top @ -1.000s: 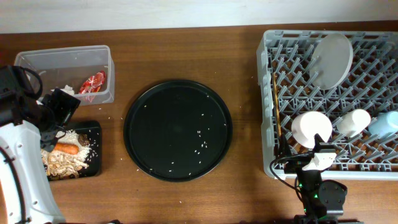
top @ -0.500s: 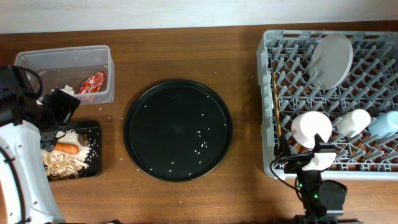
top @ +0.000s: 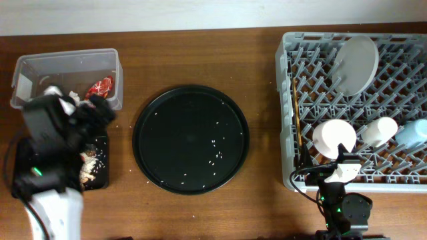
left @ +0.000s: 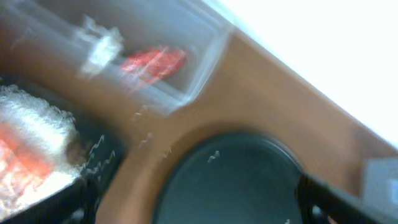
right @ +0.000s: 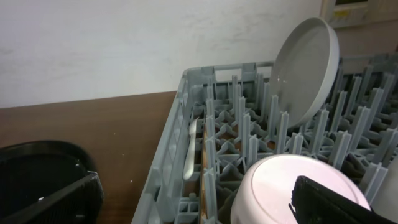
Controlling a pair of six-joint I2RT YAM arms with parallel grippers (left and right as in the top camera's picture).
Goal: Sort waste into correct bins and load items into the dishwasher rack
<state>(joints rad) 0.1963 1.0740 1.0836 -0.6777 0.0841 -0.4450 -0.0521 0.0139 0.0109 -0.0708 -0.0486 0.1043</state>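
Observation:
The grey dishwasher rack [top: 400, 175] holds the white plate [top: 355, 63], white bowl [top: 333, 137], small white cup [top: 379, 130], light blue cup [top: 413, 132] and chopsticks [top: 295, 113]. The white fork [right: 191, 149] lies along the rack's left wall. The clear tub [top: 67, 63] holds the red-and-white wrapper [top: 100, 87] and the white tissue [left: 99, 46]. My left gripper [top: 100, 112] is open and empty over the shallow black tray [top: 99, 175], where rice scraps [left: 37, 118] and something orange [left: 22, 155] show blurred. My right gripper [top: 337, 168] is open and empty at the rack's front left, by the bowl [right: 292, 186].
The large round black tray [top: 191, 139] with scattered rice grains sits mid-table; it also shows between the fingers in the left wrist view [left: 236, 180]. My left arm covers most of the shallow black tray. The left wrist view is motion-blurred.
My left arm has swung from the table's left edge to over the shallow black tray, hiding the carrot and most scraps. The right arm has not moved.

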